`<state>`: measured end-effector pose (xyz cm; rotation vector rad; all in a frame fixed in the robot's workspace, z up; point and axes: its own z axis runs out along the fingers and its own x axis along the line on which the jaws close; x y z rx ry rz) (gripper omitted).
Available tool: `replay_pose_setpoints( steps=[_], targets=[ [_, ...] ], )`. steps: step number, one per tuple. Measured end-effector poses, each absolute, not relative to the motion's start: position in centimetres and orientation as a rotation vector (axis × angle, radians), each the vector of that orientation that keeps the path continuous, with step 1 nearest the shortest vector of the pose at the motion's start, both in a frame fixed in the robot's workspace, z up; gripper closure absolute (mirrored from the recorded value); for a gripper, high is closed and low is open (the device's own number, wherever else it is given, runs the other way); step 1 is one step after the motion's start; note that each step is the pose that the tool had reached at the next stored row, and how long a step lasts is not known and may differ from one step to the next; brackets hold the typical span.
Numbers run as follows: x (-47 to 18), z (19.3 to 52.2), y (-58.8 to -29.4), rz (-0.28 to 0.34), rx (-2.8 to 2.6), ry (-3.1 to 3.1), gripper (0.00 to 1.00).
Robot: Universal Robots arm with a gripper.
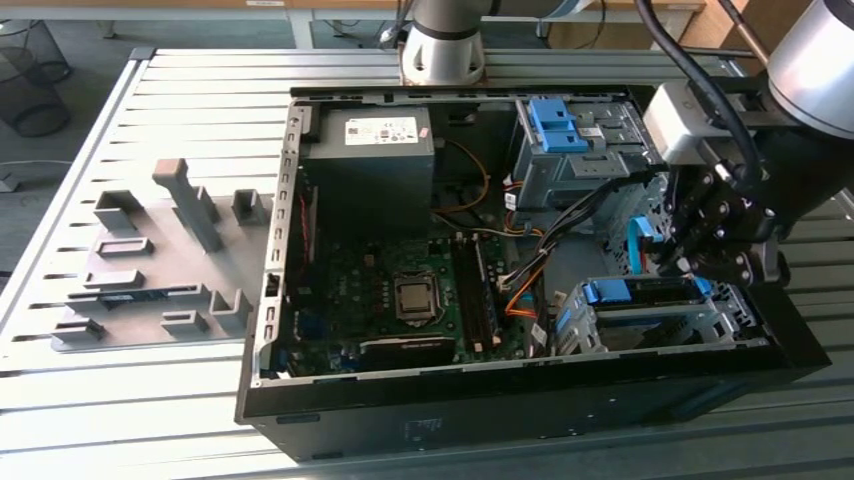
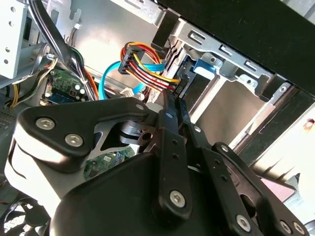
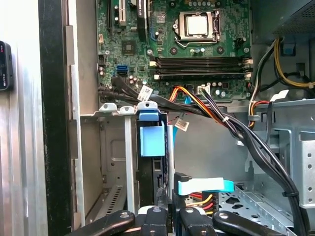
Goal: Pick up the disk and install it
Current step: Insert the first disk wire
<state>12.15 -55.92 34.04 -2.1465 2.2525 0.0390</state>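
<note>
Slatted grey metal table (image 1: 160, 400) carries an open computer case (image 1: 400, 420) lying on its side, motherboard (image 1: 400, 290) facing up, with a grey fixture plate (image 1: 147, 270) beside it at the exterior view's left. The disk (image 3: 151, 147) stands on edge in the drive cage (image 3: 106, 162) at the case's front corner, long axis running into the bay, blue rail end outward. The gripper (image 3: 167, 216) sits at its outer end, linkages drawn close; whether the jaws grip it I cannot tell.

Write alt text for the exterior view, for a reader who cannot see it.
An open computer case lies on a slatted metal table, motherboard exposed. At the exterior view's right, the arm's black gripper hangs over a drive cage holding the blue-railed disk. A grey fixture plate sits at the left.
</note>
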Motion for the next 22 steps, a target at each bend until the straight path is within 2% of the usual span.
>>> replay_pose_setpoints(
  steps=[22],
  targets=[
    [11.89, 33.67, -56.46, 0.039, -2.151, 2.249, 0.84]
  ],
)
